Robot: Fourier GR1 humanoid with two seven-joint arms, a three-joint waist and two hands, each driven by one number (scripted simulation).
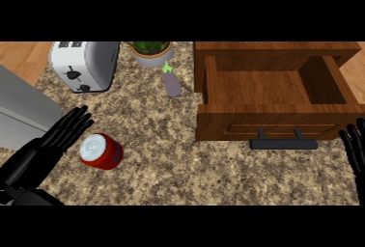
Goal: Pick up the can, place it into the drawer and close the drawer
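A red can [102,151] with a white top stands upright on the speckled counter at the lower left. My left hand [63,133] is open with straight fingers just left of the can, fingertips beside its top; touching or not, I cannot tell. The wooden drawer [271,84] stands pulled open at the upper right, its inside bare, with a black handle [283,143] on its front. My right hand [354,147] shows at the right edge, fingers straight and open, to the right of the handle.
A white toaster [84,64] stands at the upper left. A potted plant [152,52] sits at the top middle, and an eggplant [172,83] lies just below it. A grey surface [21,111] borders the counter on the left.
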